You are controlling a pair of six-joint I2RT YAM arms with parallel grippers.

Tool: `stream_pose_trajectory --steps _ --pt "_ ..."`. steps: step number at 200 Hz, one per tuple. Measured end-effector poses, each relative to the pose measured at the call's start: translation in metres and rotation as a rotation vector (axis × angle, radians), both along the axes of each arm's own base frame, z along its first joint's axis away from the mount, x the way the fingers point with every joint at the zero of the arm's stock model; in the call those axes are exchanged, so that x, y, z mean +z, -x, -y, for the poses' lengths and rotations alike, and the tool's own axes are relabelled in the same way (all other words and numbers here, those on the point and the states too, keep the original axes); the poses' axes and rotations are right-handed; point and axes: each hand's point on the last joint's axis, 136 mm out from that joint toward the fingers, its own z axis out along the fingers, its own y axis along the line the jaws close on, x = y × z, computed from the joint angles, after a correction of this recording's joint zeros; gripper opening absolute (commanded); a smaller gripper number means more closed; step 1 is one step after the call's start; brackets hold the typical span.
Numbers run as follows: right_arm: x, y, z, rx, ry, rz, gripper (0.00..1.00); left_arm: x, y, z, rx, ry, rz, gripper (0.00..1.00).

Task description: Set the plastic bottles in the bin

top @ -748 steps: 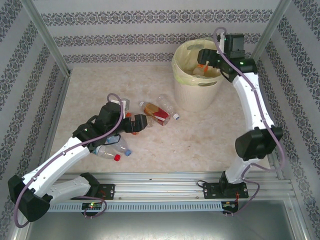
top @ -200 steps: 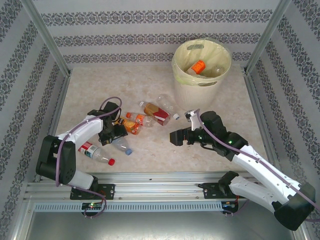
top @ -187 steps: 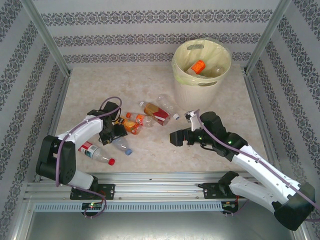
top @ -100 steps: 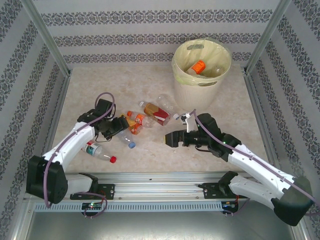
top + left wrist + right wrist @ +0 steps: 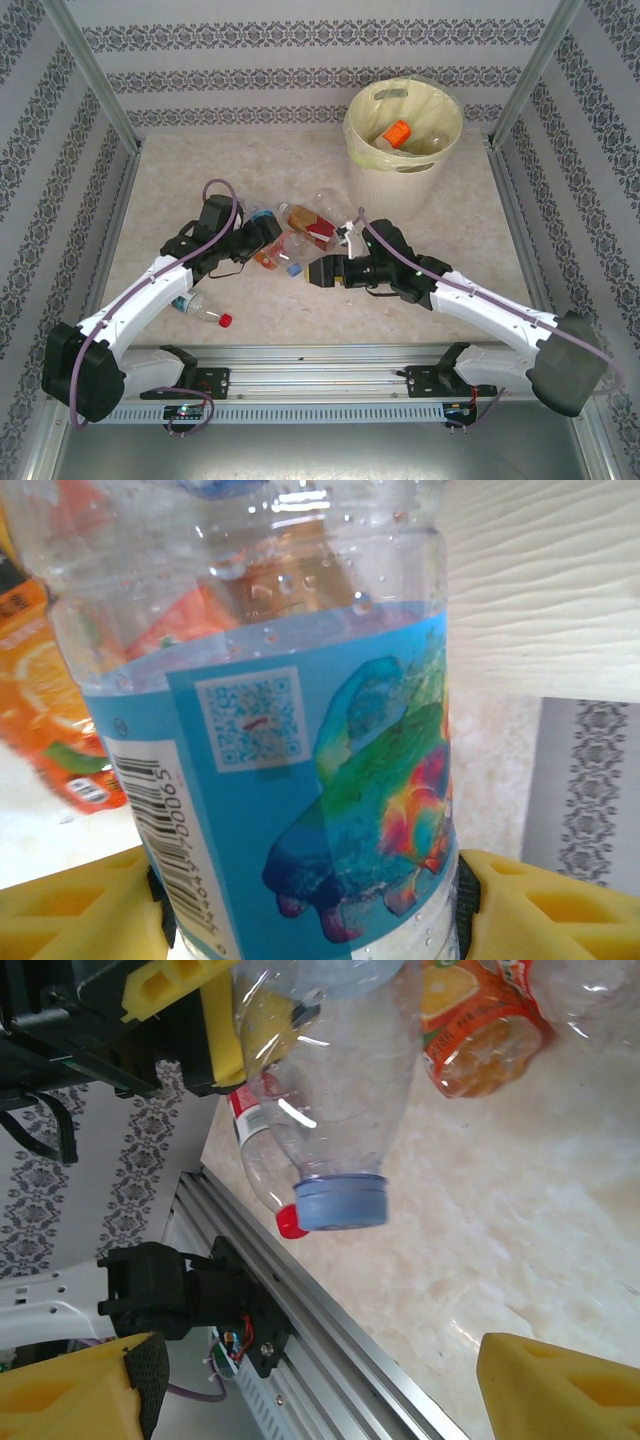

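My left gripper [image 5: 262, 232] is shut on a clear bottle with a blue label [image 5: 300, 780] and holds it above the table, its blue cap [image 5: 340, 1203] pointing down toward the right gripper. My right gripper [image 5: 318, 272] stands open just right of that cap, its yellow fingers [image 5: 560, 1390] wide apart with nothing between them. Under the held bottle lie an orange-label bottle [image 5: 475, 1020] and a red-capped bottle [image 5: 200, 308]. A red-label bottle [image 5: 315, 228] and a clear one [image 5: 330, 205] lie behind. The cream bin [image 5: 403, 175] stands at the back right with an orange bottle [image 5: 397, 132] inside.
An aluminium rail [image 5: 330, 1350] runs along the table's near edge below the right gripper. Metal frame posts and patterned walls [image 5: 60, 130] close the table in on three sides. Bare marble table [image 5: 200, 180] lies at the back left.
The left gripper has lifted the blue-label bottle and carried it right toward the middle. The right gripper has moved left, closing on the bottle's cap.
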Motion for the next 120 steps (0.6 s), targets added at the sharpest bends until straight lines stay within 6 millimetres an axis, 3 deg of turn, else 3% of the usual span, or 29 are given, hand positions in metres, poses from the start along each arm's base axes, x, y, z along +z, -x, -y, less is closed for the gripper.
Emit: stream_pose_trajectory --steps 33,120 --pt "-0.001 -0.007 -0.007 -0.005 0.009 -0.011 0.74 0.010 -0.004 0.013 -0.011 0.041 0.037 0.70" --pt "-0.011 -0.015 -0.011 -0.034 0.049 -0.011 0.57 0.010 -0.002 0.034 -0.049 0.076 0.032 0.70"
